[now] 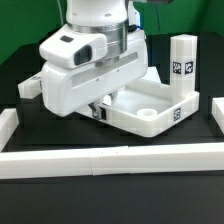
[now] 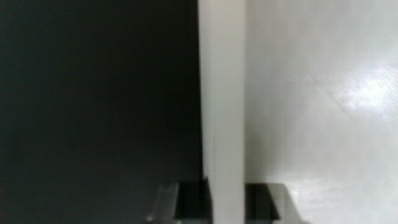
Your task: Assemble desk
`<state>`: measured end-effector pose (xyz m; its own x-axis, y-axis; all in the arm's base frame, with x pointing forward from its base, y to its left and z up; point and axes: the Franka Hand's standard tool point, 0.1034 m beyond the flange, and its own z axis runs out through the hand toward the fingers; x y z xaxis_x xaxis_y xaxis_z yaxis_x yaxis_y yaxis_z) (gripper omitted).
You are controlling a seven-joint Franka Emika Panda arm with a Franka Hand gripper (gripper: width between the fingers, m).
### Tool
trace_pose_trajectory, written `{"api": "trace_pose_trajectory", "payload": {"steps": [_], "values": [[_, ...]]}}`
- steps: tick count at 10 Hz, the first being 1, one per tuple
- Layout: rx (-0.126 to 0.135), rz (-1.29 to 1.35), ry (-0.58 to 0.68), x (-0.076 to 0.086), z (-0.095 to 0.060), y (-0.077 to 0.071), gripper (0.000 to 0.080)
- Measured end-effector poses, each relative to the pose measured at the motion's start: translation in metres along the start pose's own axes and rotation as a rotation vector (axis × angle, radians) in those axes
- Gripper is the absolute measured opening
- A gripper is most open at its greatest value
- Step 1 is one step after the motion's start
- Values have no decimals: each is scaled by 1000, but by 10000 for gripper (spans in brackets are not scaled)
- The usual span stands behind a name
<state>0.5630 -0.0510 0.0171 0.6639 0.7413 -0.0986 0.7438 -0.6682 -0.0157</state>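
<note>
The claw [image 2: 221, 204] is closed tight on the raised rim [image 2: 221, 90] of the white desk top [image 1: 150, 108], a finger [image 2: 178, 205] on each side, and the top sits on the black table [image 1: 25, 60] with an upright tagged leg [image 1: 183, 62] at its far corner.

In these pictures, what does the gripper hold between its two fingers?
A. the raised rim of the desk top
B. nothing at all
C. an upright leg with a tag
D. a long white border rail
A: in the wrist view the gripper is shut on the thin raised rim of the desk top, while in the exterior view the upright leg stands apart at the top's far corner.
</note>
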Motion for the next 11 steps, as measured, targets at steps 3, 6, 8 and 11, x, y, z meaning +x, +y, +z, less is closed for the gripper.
{"api": "trace_pose_trajectory", "payload": {"steps": [3,6,8,11], "values": [[-16,-176,-16,2,1,3,53],[-35,-358,-34,11,0,3,53],[-83,-553,-11,55,-18,5,53],[-95,-529,10,75,-20,3,53]]}}
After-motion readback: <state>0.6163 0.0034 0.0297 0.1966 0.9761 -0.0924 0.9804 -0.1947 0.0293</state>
